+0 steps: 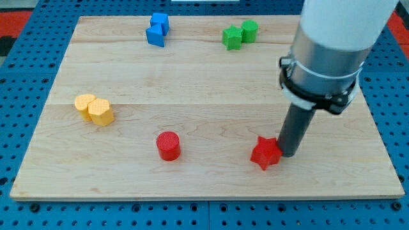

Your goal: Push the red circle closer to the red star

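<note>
Bright, even overhead light on a pale wooden board (211, 96). Shadows are soft and short beneath the blocks. Focus is sharp, with no glare or visible distortion.

No text, label, brand, number or sign can be read anywhere here, neither on the wooden board (211, 83), the coloured blocks, the arm, nor the blue pegboard (25, 76) around it

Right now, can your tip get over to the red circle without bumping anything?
Probably yes, with a detour. My tip sits just right of the red star, which lies between it and the red circle. Bare board above and below the star leaves room to go round.
</note>
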`<action>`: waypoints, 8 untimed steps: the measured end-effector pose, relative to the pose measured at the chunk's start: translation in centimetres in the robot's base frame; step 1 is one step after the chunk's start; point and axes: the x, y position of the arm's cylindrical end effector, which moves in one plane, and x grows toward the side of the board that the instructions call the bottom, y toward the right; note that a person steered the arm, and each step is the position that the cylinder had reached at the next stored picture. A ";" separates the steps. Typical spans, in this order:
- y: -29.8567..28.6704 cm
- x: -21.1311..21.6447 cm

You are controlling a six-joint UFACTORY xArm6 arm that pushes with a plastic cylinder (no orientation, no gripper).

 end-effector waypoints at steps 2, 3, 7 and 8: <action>0.6 0.1; 1.6 2.8; -22.8 2.7; -22.3 0.9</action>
